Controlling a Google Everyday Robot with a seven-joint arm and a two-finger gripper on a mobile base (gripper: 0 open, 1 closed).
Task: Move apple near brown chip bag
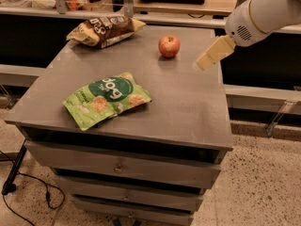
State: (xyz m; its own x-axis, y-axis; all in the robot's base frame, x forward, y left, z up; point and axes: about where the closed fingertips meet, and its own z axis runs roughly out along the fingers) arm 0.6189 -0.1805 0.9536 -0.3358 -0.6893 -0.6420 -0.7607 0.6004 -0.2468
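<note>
Although a speckled floor (pixel 263 182) and a rear counter (pixel 188 6) frame the view, the largest item is a grey drawer cabinet (pixel 188 107), seen from above and in front. Its flat top carries all three loose objects, and drawer fronts (pixel 122 166) are stacked beneath it. Next in size is the white robot arm (pixel 263 11), which enters from the upper right corner and slopes down toward the left.

A green snack bag (pixel 107 99) with a dark green round logo lies flat on the left front part of the top, turned at a slant. The brown chip bag (pixel 104 30), crinkled and elongated with white lettering, lies at the left rear corner, its long axis running roughly along the back edge.

At the end of the arm, the cream-coloured gripper (pixel 211 54) points down and to the left, over the right rear part of the top close to the right edge. It holds nothing, and whether it is open or closed cannot be told.

The apple (pixel 169 45), red with yellowish patches, rests on the rear part of the top, right of centre. It sits between the brown chip bag and the gripper, well apart from the bag and nearer the gripper, touching neither. A thin dark cable (pixel 28 192) trails on the floor at lower left.
</note>
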